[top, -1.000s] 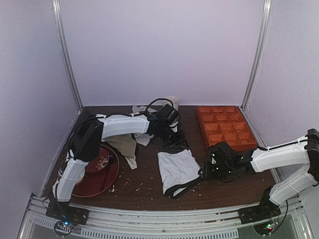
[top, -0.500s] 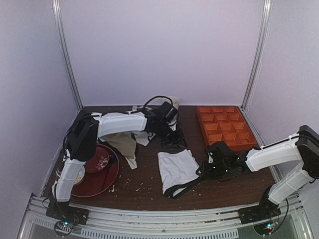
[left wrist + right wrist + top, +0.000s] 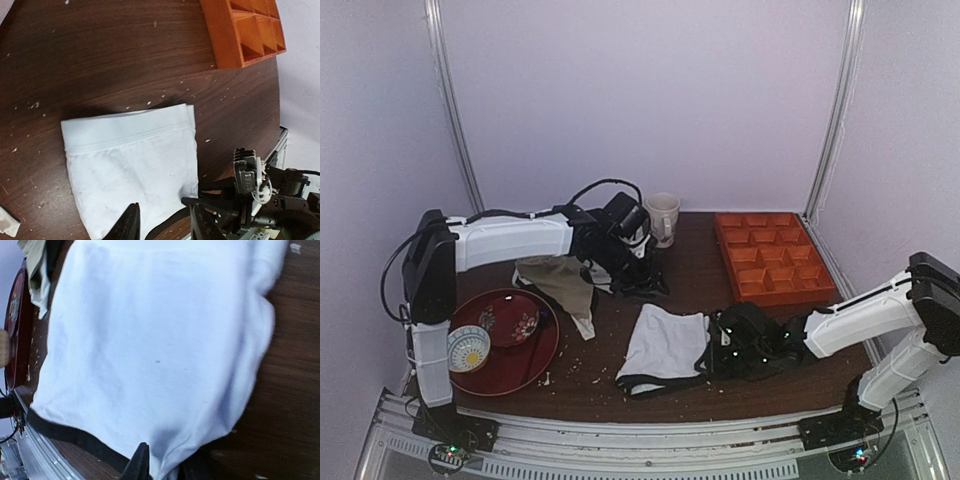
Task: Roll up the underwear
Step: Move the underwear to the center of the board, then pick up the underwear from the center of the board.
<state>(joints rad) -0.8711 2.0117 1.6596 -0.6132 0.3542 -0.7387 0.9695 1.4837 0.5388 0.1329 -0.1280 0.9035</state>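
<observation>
The underwear (image 3: 662, 342), white with a black band along its near edge, lies flat on the dark wooden table, right of centre. My right gripper (image 3: 713, 356) sits low at its right edge, shut on a bunched fold of the white cloth. In the right wrist view the underwear (image 3: 150, 340) fills the frame and its cloth is squeezed between that gripper (image 3: 162, 467). My left gripper (image 3: 642, 278) hovers above the table behind the underwear, open and empty. In the left wrist view the underwear (image 3: 130, 165) lies below the left gripper (image 3: 165, 225).
An orange compartment tray (image 3: 770, 255) stands at the back right. A white mug (image 3: 661, 215) is at the back centre. The olive-beige garment (image 3: 565, 285) lies left of centre. A red plate (image 3: 542, 358) with a small patterned bowl (image 3: 468, 350) sits at the front left. Crumbs dot the table.
The right gripper slid left onto the underwear's edge and closed on it; the underwear shifted left and turned. The left arm swung back and left, uncovering the mug.
</observation>
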